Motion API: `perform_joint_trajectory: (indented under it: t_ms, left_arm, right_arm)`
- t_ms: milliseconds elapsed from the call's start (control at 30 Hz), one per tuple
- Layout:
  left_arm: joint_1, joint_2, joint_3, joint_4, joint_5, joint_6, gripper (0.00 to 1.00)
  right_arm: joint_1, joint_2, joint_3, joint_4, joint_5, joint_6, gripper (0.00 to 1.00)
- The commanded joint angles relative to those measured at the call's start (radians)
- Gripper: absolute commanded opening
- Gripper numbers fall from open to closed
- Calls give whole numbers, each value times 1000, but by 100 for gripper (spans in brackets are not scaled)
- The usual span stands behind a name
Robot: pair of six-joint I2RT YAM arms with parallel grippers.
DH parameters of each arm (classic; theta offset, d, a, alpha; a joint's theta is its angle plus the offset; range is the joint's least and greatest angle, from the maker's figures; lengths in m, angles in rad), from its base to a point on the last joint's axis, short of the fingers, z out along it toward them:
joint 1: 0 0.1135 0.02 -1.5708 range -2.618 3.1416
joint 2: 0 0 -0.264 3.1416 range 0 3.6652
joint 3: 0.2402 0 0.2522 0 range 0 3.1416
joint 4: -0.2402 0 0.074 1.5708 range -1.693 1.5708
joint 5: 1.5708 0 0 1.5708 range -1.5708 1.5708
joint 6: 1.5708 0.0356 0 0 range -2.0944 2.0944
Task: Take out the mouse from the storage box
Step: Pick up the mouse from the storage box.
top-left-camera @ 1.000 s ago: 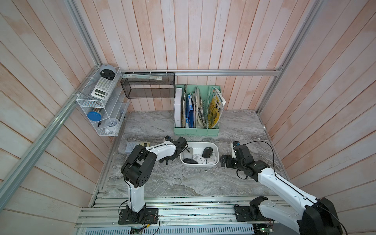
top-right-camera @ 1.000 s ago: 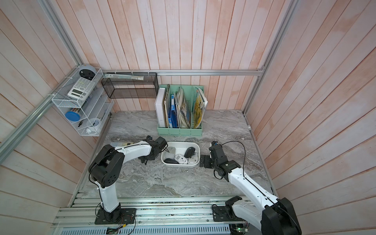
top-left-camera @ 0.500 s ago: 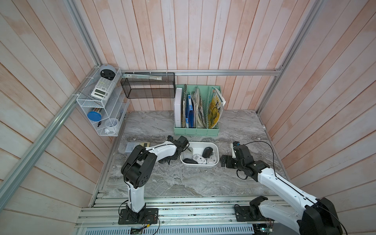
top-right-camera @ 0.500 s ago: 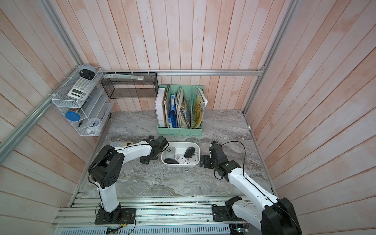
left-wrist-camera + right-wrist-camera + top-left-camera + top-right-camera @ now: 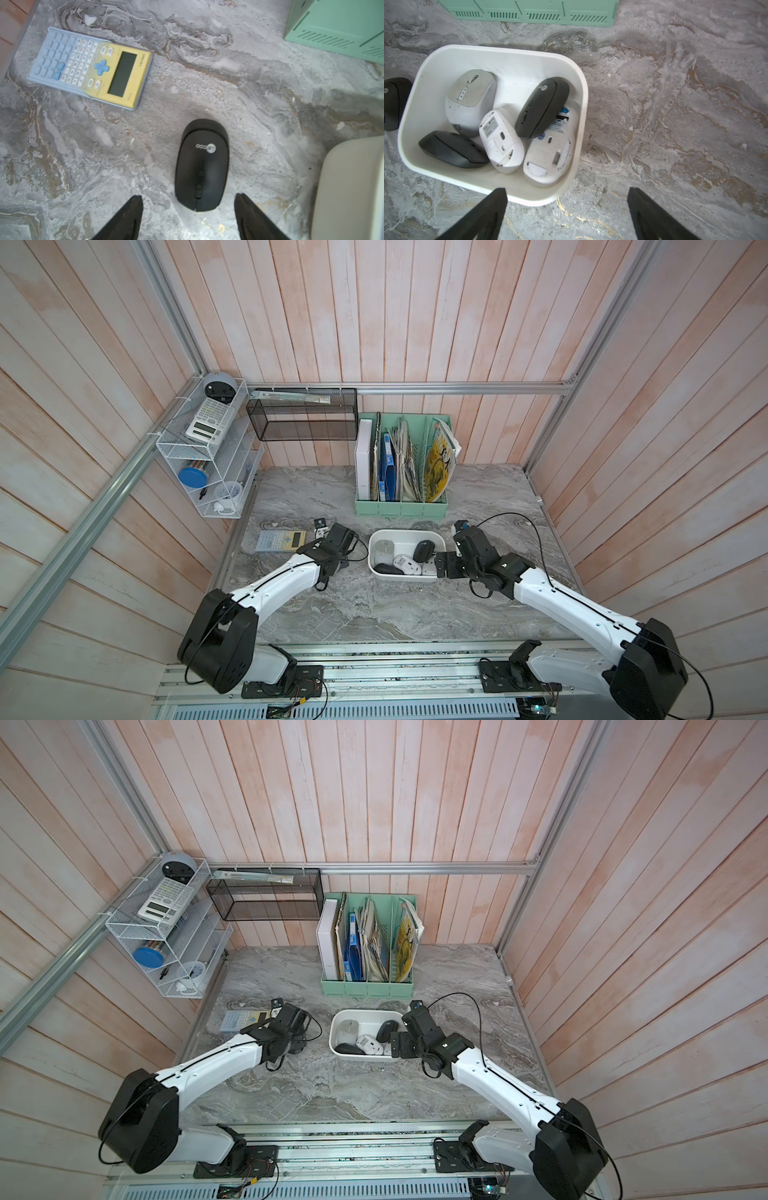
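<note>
**Ana:** Since the task is taking a mouse out of the storage box [image 5: 571,68], where does that mouse sit?

**Ben:** One black mouse [image 5: 202,165] lies flat on the marble table [image 5: 270,104]. It is outside the white box, just beside it, and near a blue-and-yellow calculator [image 5: 89,67].

**Ana:** Is anything gripping it?

**Ben:** No. The left gripper [image 5: 188,199] hangs at its wheel end with the fingers spread wider than the shell and clear of both sides. It reads as a release.

**Ana:** And the other arm?

**Ben:** The right gripper [image 5: 566,190] is spread wide and empty at the box's corner, probably placed for another pick. Five mice lie inside. There is a grey mouse [image 5: 470,101] and a charcoal mouse [image 5: 452,149]. A small white mouse [image 5: 501,141] lies belly-up, and a dark grey mouse [image 5: 543,108] leans across a large white mouse [image 5: 550,153], which is also belly-up.
</note>
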Motion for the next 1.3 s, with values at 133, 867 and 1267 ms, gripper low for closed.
perform_joint_trajectory:
  t_ms: [133, 867, 1267]
  left_arm:
    - [30, -310, -187, 172, 79, 6, 94]
    - [32, -676, -258, 32, 111, 35, 100]
    - [31, -702, -263, 30, 127, 30, 100]
  right_arm:
    - [102, 242, 226, -150, 165, 56, 98]
    - [137, 824, 764, -503, 288, 242, 95]
    - [134, 934, 855, -549, 335, 309, 92]
